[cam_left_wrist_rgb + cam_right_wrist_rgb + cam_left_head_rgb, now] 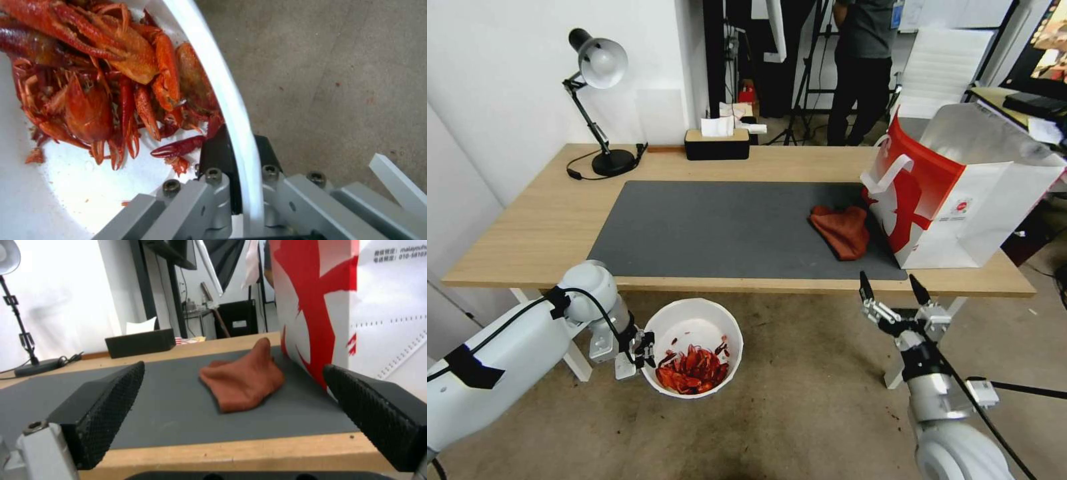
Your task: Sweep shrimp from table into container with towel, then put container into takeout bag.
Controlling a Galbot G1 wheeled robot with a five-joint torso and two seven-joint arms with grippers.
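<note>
White round plastic container [692, 347] of red shrimp [692, 370] hangs below the table's [547, 220] near edge, rim clamped by the left gripper [644, 350]; the red-printed paper takeout bag [960, 193] stands far right, nearer the spread-open right gripper [895, 291].

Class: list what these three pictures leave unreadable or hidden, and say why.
- Bag inside: head view, its wall blocks it.
- Bag print: right wrist view, cut off by the edge.
- Bowl underside: left wrist view, out of sight.
- Shrimp count: head view, piled, too small.
</note>
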